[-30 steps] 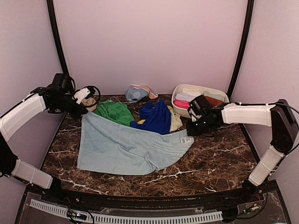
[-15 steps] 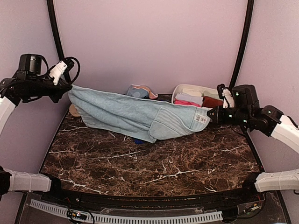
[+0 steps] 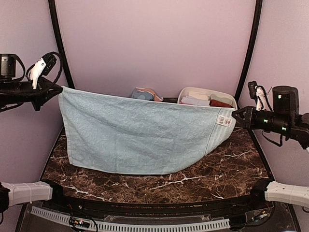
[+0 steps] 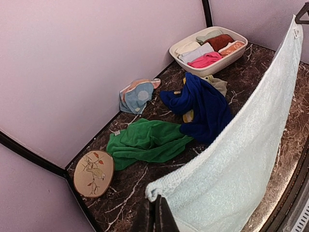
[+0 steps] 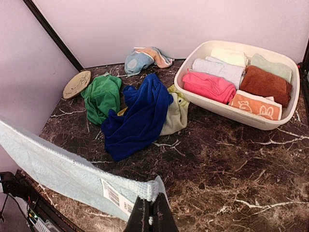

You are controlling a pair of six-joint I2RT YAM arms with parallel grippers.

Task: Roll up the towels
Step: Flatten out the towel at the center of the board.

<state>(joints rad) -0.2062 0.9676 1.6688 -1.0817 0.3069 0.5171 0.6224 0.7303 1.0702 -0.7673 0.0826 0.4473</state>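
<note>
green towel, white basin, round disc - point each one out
green towel (image 4: 145, 142), left wrist view, middle of the crumpled cloth
white basin (image 5: 222, 112), right wrist view, near outer wall
round disc (image 4: 93, 173), left wrist view, centre of its patterned face

Light blue towel is hanging spread flat in the air, stretched by its top corners; green towel and royal blue towel are lying crumpled behind it.
</note>
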